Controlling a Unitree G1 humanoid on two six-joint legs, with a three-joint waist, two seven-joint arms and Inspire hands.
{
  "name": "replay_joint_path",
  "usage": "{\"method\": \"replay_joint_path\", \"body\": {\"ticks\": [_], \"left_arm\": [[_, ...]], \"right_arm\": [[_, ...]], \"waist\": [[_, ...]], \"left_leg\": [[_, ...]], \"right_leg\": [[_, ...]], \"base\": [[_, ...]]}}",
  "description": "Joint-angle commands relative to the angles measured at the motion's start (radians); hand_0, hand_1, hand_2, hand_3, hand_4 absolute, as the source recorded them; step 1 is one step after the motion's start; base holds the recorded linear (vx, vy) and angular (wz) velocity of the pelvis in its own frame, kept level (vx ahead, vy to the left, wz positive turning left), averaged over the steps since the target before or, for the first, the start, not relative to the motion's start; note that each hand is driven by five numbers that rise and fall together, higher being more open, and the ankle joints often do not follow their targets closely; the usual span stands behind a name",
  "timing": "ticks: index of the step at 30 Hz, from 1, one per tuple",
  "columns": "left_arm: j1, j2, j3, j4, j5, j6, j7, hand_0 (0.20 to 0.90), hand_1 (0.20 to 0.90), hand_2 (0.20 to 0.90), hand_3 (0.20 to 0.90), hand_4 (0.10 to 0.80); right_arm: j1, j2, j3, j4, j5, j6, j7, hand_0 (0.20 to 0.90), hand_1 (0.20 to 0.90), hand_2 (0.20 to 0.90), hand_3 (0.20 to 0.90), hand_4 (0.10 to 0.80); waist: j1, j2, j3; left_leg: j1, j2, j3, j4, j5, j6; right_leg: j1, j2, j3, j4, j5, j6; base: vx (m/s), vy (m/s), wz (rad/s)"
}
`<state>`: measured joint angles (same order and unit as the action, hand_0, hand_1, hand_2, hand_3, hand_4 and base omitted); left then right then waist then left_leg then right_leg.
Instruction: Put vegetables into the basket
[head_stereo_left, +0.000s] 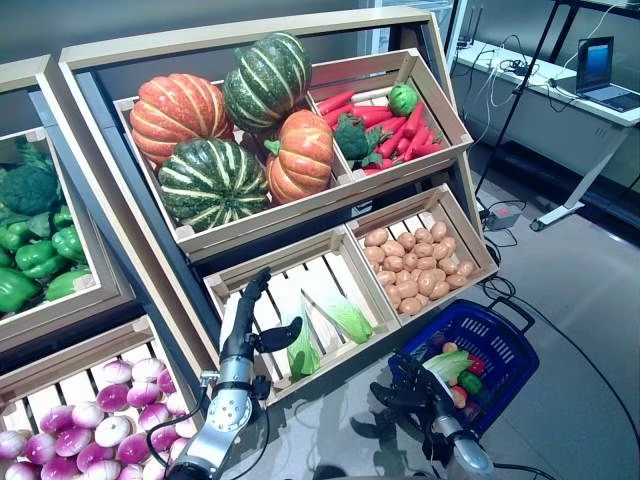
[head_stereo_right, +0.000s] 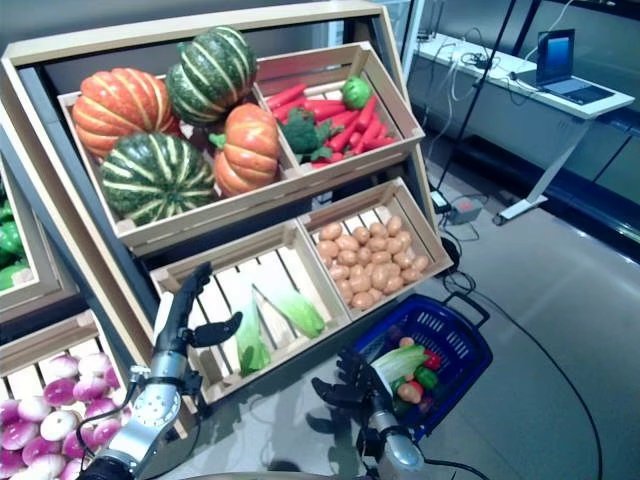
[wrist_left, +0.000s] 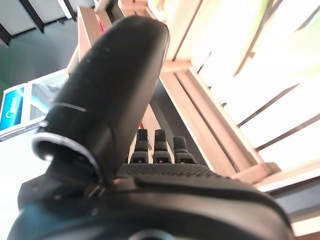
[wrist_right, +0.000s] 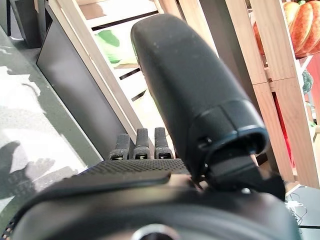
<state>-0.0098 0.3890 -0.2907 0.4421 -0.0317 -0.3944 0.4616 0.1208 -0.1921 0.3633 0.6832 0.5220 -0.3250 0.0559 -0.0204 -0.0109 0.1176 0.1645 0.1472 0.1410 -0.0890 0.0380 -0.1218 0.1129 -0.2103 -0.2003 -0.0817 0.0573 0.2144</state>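
The left hand (head_stereo_left: 243, 330) hangs over the slatted crate (head_stereo_left: 232, 285) on the lower shelf, fingers straight and spread, thumb out toward the nearer of two pale green cabbages (head_stereo_left: 303, 352); it holds nothing. The second cabbage (head_stereo_left: 345, 316) lies just beside the first, to its right. The right hand (head_stereo_left: 408, 400) hovers low in front of the stand, fingers relaxed and empty, next to the blue basket (head_stereo_left: 500, 345) on the floor, which already carries several vegetables (head_stereo_left: 452, 368). The step in hand looks like a reach for the nearer cabbage. To do it well, the left hand should drop lower and wrap the cabbage across its thicker middle, clear of the crate's front rail, before lifting it toward the basket.
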Motion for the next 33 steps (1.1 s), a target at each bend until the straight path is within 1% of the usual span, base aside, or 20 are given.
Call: {"method": "replay_joint_path", "body": {"ticks": [1, 3, 5, 6, 7, 11, 14, 16, 19, 21, 23, 27, 31, 32, 33], "left_arm": [[-0.220, 0.002, 0.051, -0.003, 0.042, -0.023, 0.099, 0.900, 0.900, 0.900, 0.900, 0.800], [-0.269, -0.007, 0.040, 0.019, 0.029, 0.009, 0.146, 0.900, 0.900, 0.900, 0.900, 0.800], [-0.295, -0.014, 0.033, 0.034, 0.020, 0.015, 0.169, 0.900, 0.900, 0.900, 0.900, 0.800], [-0.330, -0.024, 0.028, 0.050, 0.001, 0.012, 0.194, 0.900, 0.900, 0.900, 0.900, 0.800], [-0.340, -0.026, 0.028, 0.052, 0.000, 0.012, 0.205, 0.900, 0.900, 0.900, 0.900, 0.800], [-0.421, -0.022, 0.013, 0.087, -0.019, 0.004, 0.276, 0.900, 0.900, 0.900, 0.900, 0.800], [-0.493, -0.010, 0.013, 0.120, -0.031, 0.006, 0.312, 0.900, 0.900, 0.900, 0.900, 0.800], [-0.517, -0.007, 0.015, 0.136, -0.036, 0.006, 0.328, 0.900, 0.900, 0.900, 0.900, 0.800], [-0.600, 0.004, 0.023, 0.185, -0.028, 0.010, 0.376, 0.900, 0.900, 0.900, 0.900, 0.800], [-0.628, 0.013, 0.025, 0.199, -0.028, 0.021, 0.402, 0.900, 0.900, 0.900, 0.900, 0.800], [-0.670, 0.025, 0.028, 0.221, -0.036, 0.035, 0.427, 0.900, 0.900, 0.900, 0.900, 0.800], [-0.716, 0.034, 0.037, 0.241, -0.056, 0.061, 0.486, 0.900, 0.900, 0.900, 0.900, 0.800], [-0.750, 0.045, 0.048, 0.253, -0.085, 0.071, 0.494, 0.900, 0.900, 0.900, 0.900, 0.800], [-0.758, 0.051, 0.049, 0.254, -0.093, 0.072, 0.498, 0.900, 0.900, 0.900, 0.900, 0.800], [-0.771, 0.058, 0.051, 0.257, -0.108, 0.076, 0.500, 0.900, 0.900, 0.900, 0.900, 0.800]], "right_arm": [[-0.079, -0.010, 0.016, -0.147, 0.036, -0.049, -0.031, 0.900, 0.900, 0.900, 0.900, 0.800], [-0.092, -0.024, 0.022, -0.159, 0.050, -0.047, -0.039, 0.900, 0.900, 0.900, 0.900, 0.800], [-0.105, -0.033, 0.028, -0.163, 0.052, -0.051, -0.047, 0.900, 0.900, 0.900, 0.900, 0.800], [-0.126, -0.048, 0.035, -0.173, 0.059, -0.051, -0.061, 0.900, 0.900, 0.900, 0.900, 0.800], [-0.133, -0.053, 0.037, -0.176, 0.065, -0.053, -0.066, 0.900, 0.900, 0.900, 0.900, 0.800], [-0.181, -0.076, 0.056, -0.205, 0.093, -0.073, -0.107, 0.900, 0.900, 0.900, 0.900, 0.800], [-0.228, -0.089, 0.049, -0.227, 0.105, -0.053, -0.131, 0.900, 0.900, 0.900, 0.900, 0.800], [-0.243, -0.095, 0.047, -0.228, 0.108, -0.045, -0.139, 0.900, 0.900, 0.900, 0.900, 0.800], [-0.283, -0.111, 0.043, -0.211, 0.095, -0.030, -0.188, 0.900, 0.900, 0.900, 0.900, 0.800], [-0.294, -0.121, 0.040, -0.202, 0.097, -0.029, -0.203, 0.900, 0.900, 0.900, 0.900, 0.800], [-0.300, -0.130, 0.037, -0.191, 0.099, -0.040, -0.221, 0.900, 0.900, 0.900, 0.900, 0.800], [-0.303, -0.148, 0.037, -0.198, 0.095, -0.040, -0.256, 0.900, 0.900, 0.900, 0.900, 0.800], [-0.312, -0.160, 0.029, -0.204, 0.081, -0.029, -0.284, 0.900, 0.900, 0.900, 0.900, 0.800], [-0.311, -0.165, 0.026, -0.206, 0.080, -0.026, -0.287, 0.900, 0.900, 0.900, 0.900, 0.800], [-0.311, -0.170, 0.024, -0.205, 0.075, -0.023, -0.292, 0.900, 0.900, 0.900, 0.900, 0.800]], "waist": [[-0.026, -0.004, 0.063], [-0.033, -0.002, 0.089], [-0.035, -0.002, 0.104], [-0.039, -0.003, 0.133], [-0.041, -0.004, 0.145], [-0.047, -0.020, 0.213], [-0.056, -0.031, 0.250], [-0.059, -0.033, 0.258], [-0.071, -0.038, 0.286], [-0.076, -0.038, 0.294], [-0.084, -0.036, 0.307], [-0.096, -0.035, 0.319], [-0.105, -0.036, 0.328], [-0.106, -0.035, 0.333], [-0.108, -0.035, 0.335]], "left_leg": [[-0.053, -0.011, -0.008, 0.105, -0.061, 0.040], [-0.096, -0.007, -0.022, 0.162, -0.072, 0.039], [-0.135, -0.005, -0.025, 0.211, -0.082, 0.035], [-0.188, 0.001, -0.030, 0.275, -0.090, 0.028], [-0.207, 0.003, -0.033, 0.300, -0.095, 0.027], [-0.351, 0.014, -0.050, 0.461, -0.140, 0.031], [-0.453, 0.018, -0.060, 0.554, -0.166, 0.035], [-0.485, 0.021, -0.059, 0.585, -0.176, 0.036], [-0.588, 0.031, -0.055, 0.714, -0.229, 0.040], [-0.622, 0.039, -0.056, 0.757, -0.253, 0.041], [-0.677, 0.046, -0.062, 0.839, -0.290, 0.046], [-0.750, 0.050, -0.072, 0.943, -0.340, 0.046], [-0.806, 0.055, -0.077, 1.013, -0.373, 0.046], [-0.813, 0.059, -0.082, 1.047, -0.410, 0.039], [-0.831, 0.061, -0.084, 1.065, -0.418, 0.038]], "right_leg": [[-0.047, 0.009, 0.029, 0.158, -0.061, -0.074], [-0.089, 0.006, 0.049, 0.211, -0.085, -0.079], [-0.120, 0.002, 0.057, 0.244, -0.098, -0.081], [-0.168, -0.006, 0.067, 0.300, -0.110, -0.086], [-0.187, -0.009, 0.072, 0.326, -0.116, -0.089], [-0.324, -0.022, 0.109, 0.475, -0.155, -0.100], [-0.429, -0.020, 0.133, 0.573, -0.177, -0.107], [-0.458, -0.021, 0.137, 0.600, -0.187, -0.109], [-0.561, -0.021, 0.160, 0.730, -0.229, -0.112], [-0.597, -0.024, 0.164, 0.774, -0.248, -0.115], [-0.658, -0.035, 0.172, 0.853, -0.272, -0.119], [-0.739, -0.044, 0.188, 0.939, -0.302, -0.119], [-0.802, -0.047, 0.198, 0.991, -0.318, -0.119], [-0.811, -0.049, 0.202, 1.023, -0.348, -0.112], [-0.830, -0.049, 0.205, 1.037, -0.352, -0.112]], "base": [[-0.021, 0.049, -0.21], [-0.025, 0.050, -0.10], [-0.076, 0.046, -0.07], [-0.135, 0.055, -0.03], [-0.158, 0.056, 0.00], [-0.170, 0.045, -0.09], [-0.147, 0.045, -0.02], [-0.101, 0.043, -0.07], [-0.121, 0.055, -0.09], [-0.064, 0.046, -0.05], [-0.050, 0.053, -0.02], [-0.024, 0.056, 0.02], [-0.009, 0.062, 0.01], [0.039, 0.067, -0.03], [0.037, 0.065, 0.00]]}}
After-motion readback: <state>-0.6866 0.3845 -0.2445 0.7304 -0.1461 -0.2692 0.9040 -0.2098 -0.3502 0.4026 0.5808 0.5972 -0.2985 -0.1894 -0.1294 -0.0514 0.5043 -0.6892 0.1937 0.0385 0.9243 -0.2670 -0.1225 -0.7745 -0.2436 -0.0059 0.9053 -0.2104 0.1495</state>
